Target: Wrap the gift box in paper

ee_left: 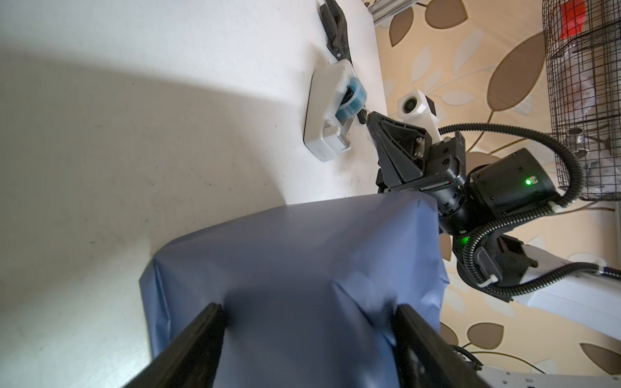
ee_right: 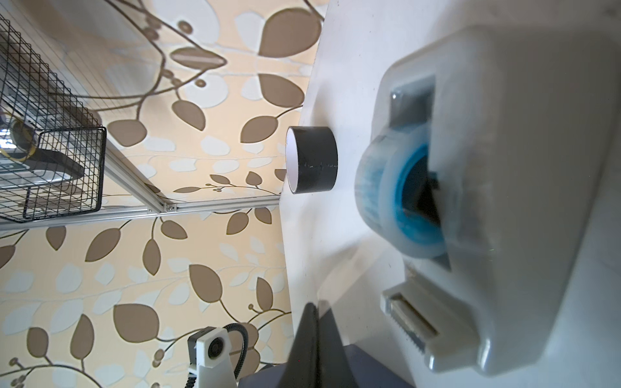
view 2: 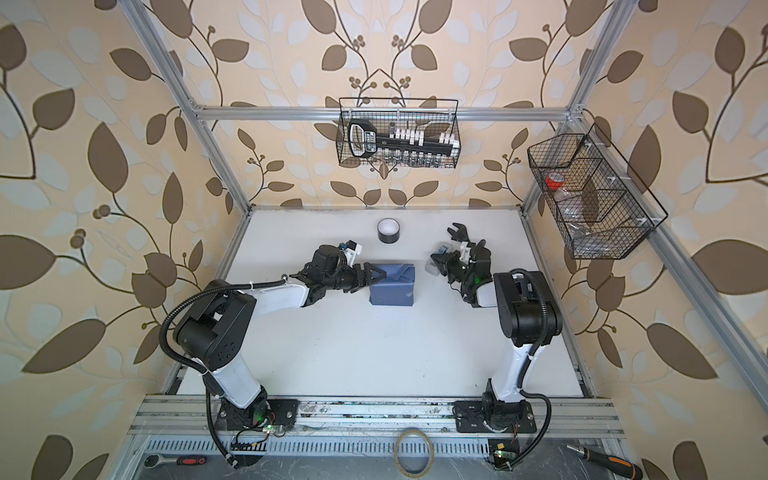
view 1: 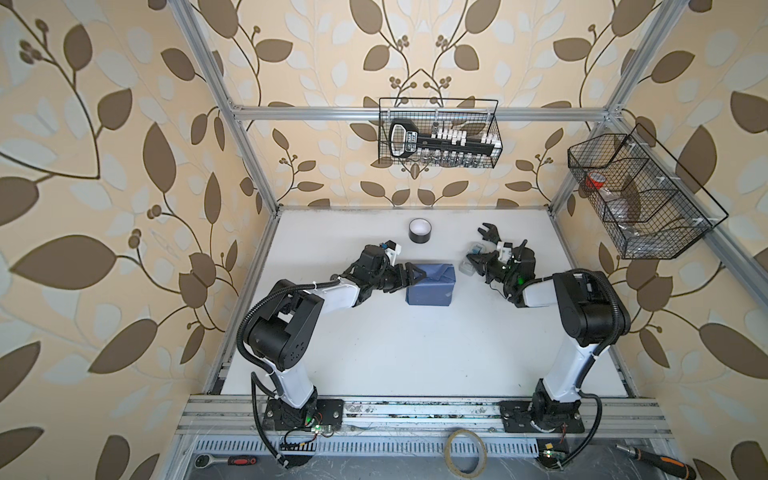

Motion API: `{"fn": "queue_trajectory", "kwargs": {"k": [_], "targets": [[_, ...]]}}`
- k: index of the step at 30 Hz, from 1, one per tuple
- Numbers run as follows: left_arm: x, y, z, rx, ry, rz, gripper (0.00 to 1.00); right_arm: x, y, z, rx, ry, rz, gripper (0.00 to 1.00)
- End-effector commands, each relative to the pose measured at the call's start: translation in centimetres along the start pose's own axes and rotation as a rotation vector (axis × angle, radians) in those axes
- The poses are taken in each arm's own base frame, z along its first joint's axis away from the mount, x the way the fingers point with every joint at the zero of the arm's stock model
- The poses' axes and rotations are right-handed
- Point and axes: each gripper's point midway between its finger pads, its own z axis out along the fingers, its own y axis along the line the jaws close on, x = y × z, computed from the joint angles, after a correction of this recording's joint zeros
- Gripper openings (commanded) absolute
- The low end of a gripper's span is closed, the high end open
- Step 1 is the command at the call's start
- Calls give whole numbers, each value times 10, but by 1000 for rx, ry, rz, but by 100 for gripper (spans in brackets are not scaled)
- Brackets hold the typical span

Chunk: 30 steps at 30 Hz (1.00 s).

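Mid-desk (view 1: 374, 353), a little toward the back: the paper (view 1: 432, 291), slate side out, folded all round into a squarish parcel, with the box presumably inside and wholly hidden. At the parcel's left edge, the left end effector (view 1: 417, 275), jaws apart and straddling the top face, fingers (ee_left: 195, 342) down among gathered creases. Seemingly there to pin the folds flat and stop the parcel sliding; hard to tell whether squeezing or merely pressing. Right of the parcel and apart from it, the right end effector (ee_left: 369, 121), jaws together at the cutter end of the dispenser (ee_right: 521, 168), likely placed to draw tape for the seam; no telling of any clear strip pinched between them. Inside the dispenser, a clear roll (ee_right: 403, 205) on a blue core. Behind the parcel, a black tape roll (view 1: 419, 230), lying flat and untouched. On the back rail, a wire basket (view 1: 438, 99) holding a black tool rack with white pieces, plus a row of items too small to name. On the right rail, a second basket (view 1: 660, 241), split into compartments: something red (view 1: 596, 181) in the farthest, crumpled clear plastic in the nearer ones.
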Motion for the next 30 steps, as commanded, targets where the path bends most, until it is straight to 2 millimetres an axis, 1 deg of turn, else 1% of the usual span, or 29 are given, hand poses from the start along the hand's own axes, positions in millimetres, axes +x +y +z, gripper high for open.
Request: {"fn": "queue_trajectory", "kwargs": {"k": [1,6,12,15,18,21,26,30], "targets": [[39,53,6,-161,115,-90,79,22,21,-6,-76,58,-20,0],[39,54,6,-161,115,-90,79,35,9,-8,-48,67,-20,0],[39,54,6,-161,115,-90,79,51,-8,-4,-20,91,-17,0],[39,54,6,-161,115,-89,79,56,-23,-2,13,99,-11,0],[39,54,6,-162,116,-91,79,58,-38,1,46,101,-3,0],[39,54,6,-162,115,-90,79,54,-57,2,96,79,9,0],[39,53,6,-161,115,-89,79,48,-88,-3,211,43,-3,0],[39,54,6,-161,115,-90,78,45,-101,-11,261,26,-12,0]]}}
